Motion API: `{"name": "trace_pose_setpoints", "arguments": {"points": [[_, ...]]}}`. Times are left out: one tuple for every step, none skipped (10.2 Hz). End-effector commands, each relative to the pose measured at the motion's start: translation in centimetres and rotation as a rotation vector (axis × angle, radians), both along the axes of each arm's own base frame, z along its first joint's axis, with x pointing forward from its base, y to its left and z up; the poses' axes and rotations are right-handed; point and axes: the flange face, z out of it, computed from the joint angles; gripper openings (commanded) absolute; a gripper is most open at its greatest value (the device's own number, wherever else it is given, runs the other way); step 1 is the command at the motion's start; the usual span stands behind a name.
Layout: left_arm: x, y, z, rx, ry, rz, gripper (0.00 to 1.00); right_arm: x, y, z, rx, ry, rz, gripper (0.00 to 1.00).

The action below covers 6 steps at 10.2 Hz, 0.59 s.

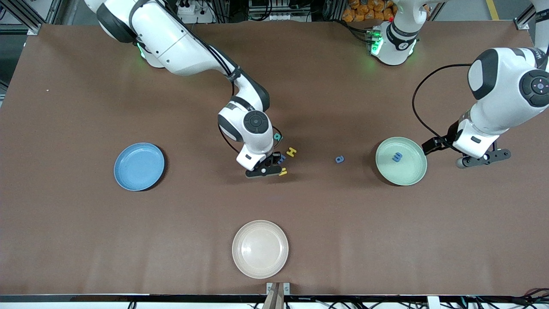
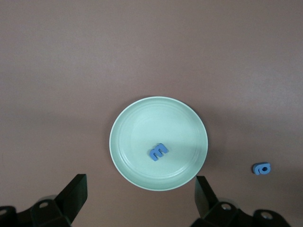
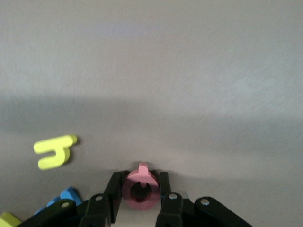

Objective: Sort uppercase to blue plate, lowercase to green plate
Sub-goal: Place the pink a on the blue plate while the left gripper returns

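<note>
The right end effector [image 1: 269, 168] is down at the bench [image 1: 300, 86] in the cluster of letters near the middle, and its fingers [image 3: 163, 189] are closed against both sides of a pink-red ring-shaped letter with a small tail [image 3: 140, 191], seen in the right wrist view. In that view a yellow lowercase h [image 3: 54, 151] lies flat on the bench just beside the end effector, and a blue letter [image 3: 70, 194] shows partly beside one finger.

From the front, a yellow capital H [image 1: 291, 152] and a teal-green letter [image 1: 278, 137] lie in the same cluster, the teal one farther from the front camera than the H. The small yellow letter [image 1: 282, 172] lies nearest the front camera of these, touching the end effector's edge in that view.

The left end effector [image 1: 484, 159] hangs above the bench beside the green plate [image 1: 411, 176], toward the left arm's end, with its fingers [image 2: 73, 194] spread wide apart and nothing between them. The left arm is moving slowly there.

The green plate holds one blue letter [image 1: 396, 157] near its centre. Another rounded blue letter [image 1: 339, 159] lies alone on the bench between the cluster and the green plate. The blue plate [image 1: 128, 180] sits toward the right arm's end with nothing in it. A cream plate [image 1: 246, 262] sits nearest the front camera.
</note>
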Motion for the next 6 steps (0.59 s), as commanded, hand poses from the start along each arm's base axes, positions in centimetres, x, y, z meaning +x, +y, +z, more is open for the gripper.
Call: {"name": "trace_pose_setpoints", "arguments": {"points": [[-1.7,-2.0,-0.6,0.015,0.026,-0.028,1.00,1.9,-3.4,6.0,-0.028,-0.003,-0.034,0.00],[-1.9,-3.1,-0.9,0.014,0.032,-0.046,1.00,2.5,-6.2,8.5,-0.020,0.020,-0.090,0.00],[-2.2,-4.6,-1.5,-0.025,0.043,-0.035,1.00,2.5,-9.9,9.8,-0.022,0.047,-0.089,0.00],[-2.6,-5.9,-2.1,-0.063,0.053,0.027,1.00,2.8,-13.9,10.5,-0.033,0.073,-0.087,0.00],[-2.9,-7.1,-2.6,-0.068,0.052,0.053,1.00,3.1,-17.2,11.3,-0.048,0.107,-0.095,0.00],[-3.3,-8.4,-3.2,-0.072,0.042,0.074,1.00,4.0,-21.3,11.5,-0.078,0.159,-0.091,0.00]]}}
